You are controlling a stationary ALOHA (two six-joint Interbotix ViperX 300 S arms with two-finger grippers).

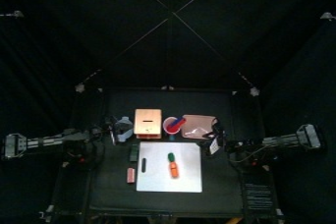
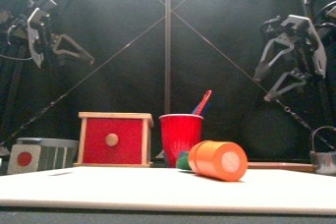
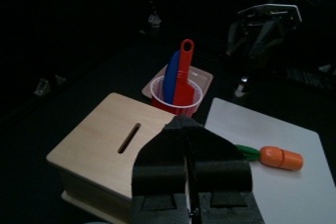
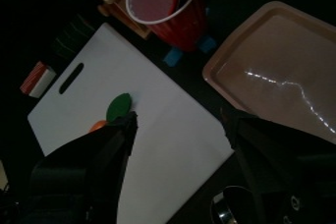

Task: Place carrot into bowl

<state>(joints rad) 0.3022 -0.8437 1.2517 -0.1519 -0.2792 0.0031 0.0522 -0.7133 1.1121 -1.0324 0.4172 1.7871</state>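
On white board [image 1: 171,164]: carrot [image 1: 174,164] mid-board, clear of edges | left fingers [image 3: 192,165] clenched empty | right fingers [image 4: 178,159] released

Small orange carrot with a green tip [image 1: 174,165] lying on the flat white plastic board [image 1: 187,173], tan wooden box [image 1: 147,123] behind the board's left corner, red plastic cup [image 1: 174,124] right of the box, pale pink squarish container [image 1: 198,125] right of the cup

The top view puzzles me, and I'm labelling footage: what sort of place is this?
Likely a robot test pen: black curtains close in a small black table, with an arm at each side and toy kitchen props, a white cutting board and a carrot.
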